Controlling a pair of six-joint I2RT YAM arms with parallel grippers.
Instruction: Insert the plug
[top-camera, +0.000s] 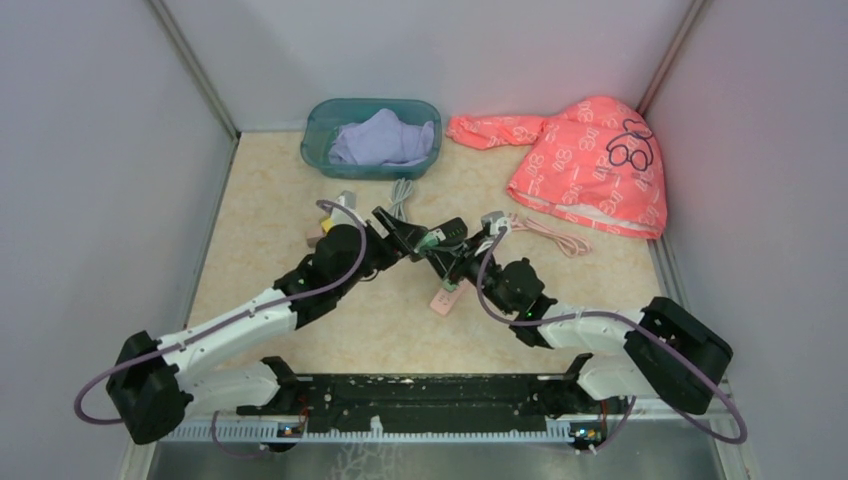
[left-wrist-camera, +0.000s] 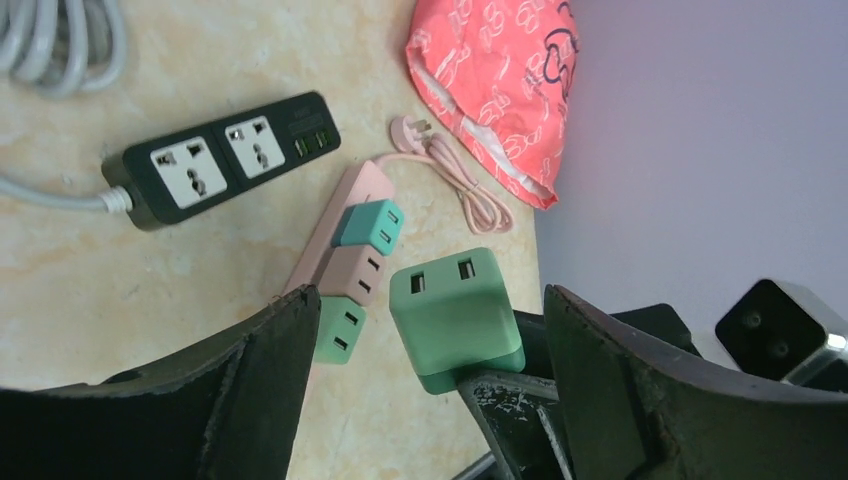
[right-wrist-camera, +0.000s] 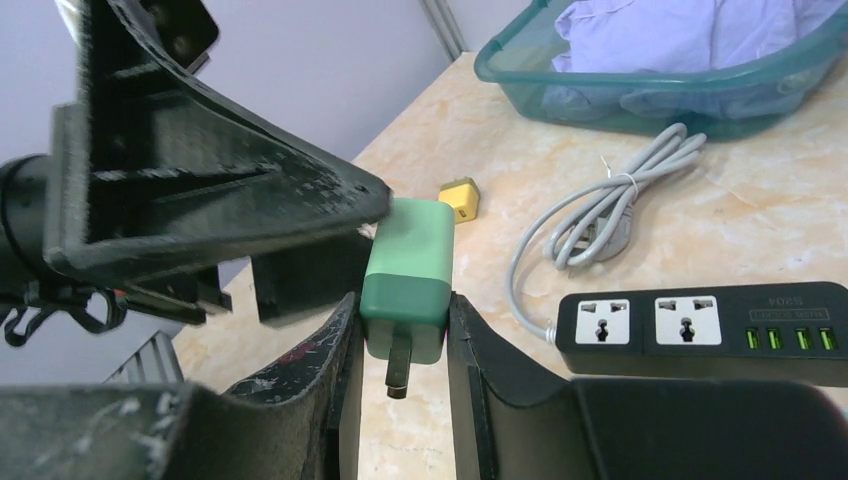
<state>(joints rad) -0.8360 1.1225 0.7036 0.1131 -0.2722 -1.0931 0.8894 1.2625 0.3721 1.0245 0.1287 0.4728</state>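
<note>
Right wrist view, right gripper (right-wrist-camera: 400, 298) pinching green plug (right-wrist-camera: 405, 250), left gripper (left-wrist-camera: 430, 292) spread wide around it

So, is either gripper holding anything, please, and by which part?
The right gripper clamps the green charger by its sides near the prongs; the left gripper is open.

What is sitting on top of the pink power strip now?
On the pink power strip three adapters sit plugged in a row: a teal adapter, a beige-pink adapter, a green adapter. Its near end is covered by the left finger, so anything there cannot be seen.
</note>
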